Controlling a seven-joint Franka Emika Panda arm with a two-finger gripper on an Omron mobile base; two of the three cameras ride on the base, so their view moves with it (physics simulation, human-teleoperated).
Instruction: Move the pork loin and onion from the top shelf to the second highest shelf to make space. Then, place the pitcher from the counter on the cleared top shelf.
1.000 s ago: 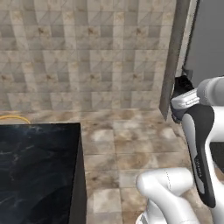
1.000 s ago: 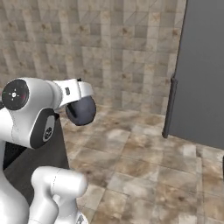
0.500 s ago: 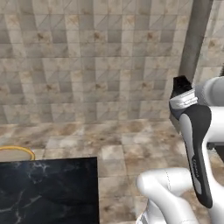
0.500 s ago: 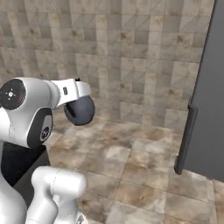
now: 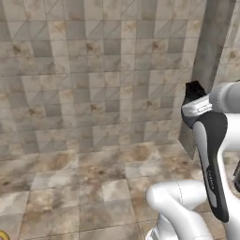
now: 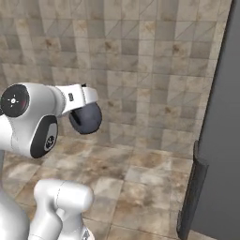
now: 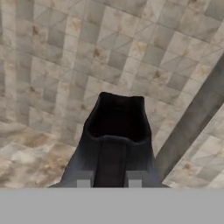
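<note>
While the arm rides high at three o'clock in the left base view, the pitcher [image 5: 192, 90] pokes up dark above the wrist. From the right base view, its bulbous belly [image 6: 86, 118] hangs at nine o'clock, clear of the floor. Through the hand view, the gripper [image 7: 109, 181] is clamped tight on the handle; glossy, probably heavy and slippery.

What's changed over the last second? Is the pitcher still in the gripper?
The base has turned: the black counter has slid out of the left base view, and the dark fridge panel has swung towards the right edge of the right base view. The gripper stays shut on the pitcher, carried just as before.
</note>
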